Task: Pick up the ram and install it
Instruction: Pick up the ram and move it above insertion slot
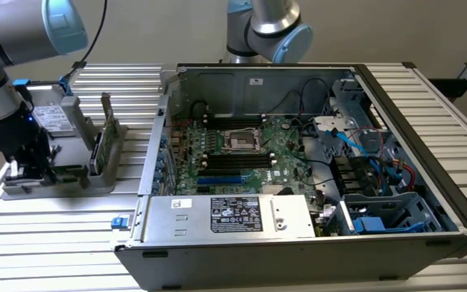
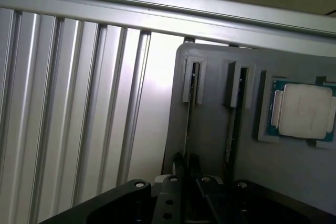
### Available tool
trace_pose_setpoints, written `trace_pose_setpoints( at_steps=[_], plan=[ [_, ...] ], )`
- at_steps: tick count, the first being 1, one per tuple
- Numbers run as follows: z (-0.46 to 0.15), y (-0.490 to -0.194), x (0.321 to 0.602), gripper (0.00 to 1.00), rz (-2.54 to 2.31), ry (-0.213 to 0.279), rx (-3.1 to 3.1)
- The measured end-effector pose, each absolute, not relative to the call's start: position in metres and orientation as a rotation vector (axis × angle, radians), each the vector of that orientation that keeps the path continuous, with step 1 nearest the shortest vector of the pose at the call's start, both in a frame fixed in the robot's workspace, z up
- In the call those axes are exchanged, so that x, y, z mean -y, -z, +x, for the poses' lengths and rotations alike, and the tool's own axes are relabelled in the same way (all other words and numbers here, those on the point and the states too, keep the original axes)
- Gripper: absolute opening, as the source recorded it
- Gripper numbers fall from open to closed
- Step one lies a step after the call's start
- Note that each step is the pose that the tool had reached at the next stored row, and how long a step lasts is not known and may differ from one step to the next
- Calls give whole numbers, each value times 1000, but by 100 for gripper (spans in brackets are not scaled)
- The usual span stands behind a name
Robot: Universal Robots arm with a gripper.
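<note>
In the wrist view the ram point(image 2: 189, 114) stands on edge in a slot of the grey holder point(image 2: 210, 129). My gripper point(image 2: 186, 163) sits over its near end, one dark finger point(image 2: 177, 162) on each side, shut on its thin edge. A second stick point(image 2: 235, 111) stands in the neighbouring slot. In the exterior view my gripper point(image 1: 34, 173) is low over the holder point(image 1: 71, 182) at the exterior view's left, and a slim upright board point(image 1: 104, 131) rises from the holder beside it.
A square silver processor chip point(image 2: 304, 111) lies in a recess of the holder. The open computer case point(image 1: 428, 146) holds the motherboard with black memory slots point(image 1: 235, 159) and a silver power supply point(image 1: 233, 213). A second robot arm point(image 1: 266, 27) stands behind the case. Ribbed aluminium table point(image 2: 68, 103) surrounds the holder.
</note>
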State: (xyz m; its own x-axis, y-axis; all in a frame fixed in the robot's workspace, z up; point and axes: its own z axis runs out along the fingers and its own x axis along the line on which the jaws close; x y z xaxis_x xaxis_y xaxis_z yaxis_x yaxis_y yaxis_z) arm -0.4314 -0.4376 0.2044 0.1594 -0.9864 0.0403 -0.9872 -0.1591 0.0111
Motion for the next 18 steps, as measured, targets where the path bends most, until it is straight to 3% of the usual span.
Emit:
trace_pose_setpoints(
  at_steps=[18],
  plan=[
    [-428,-226,438,14,2366,-36,2014]
  ],
)
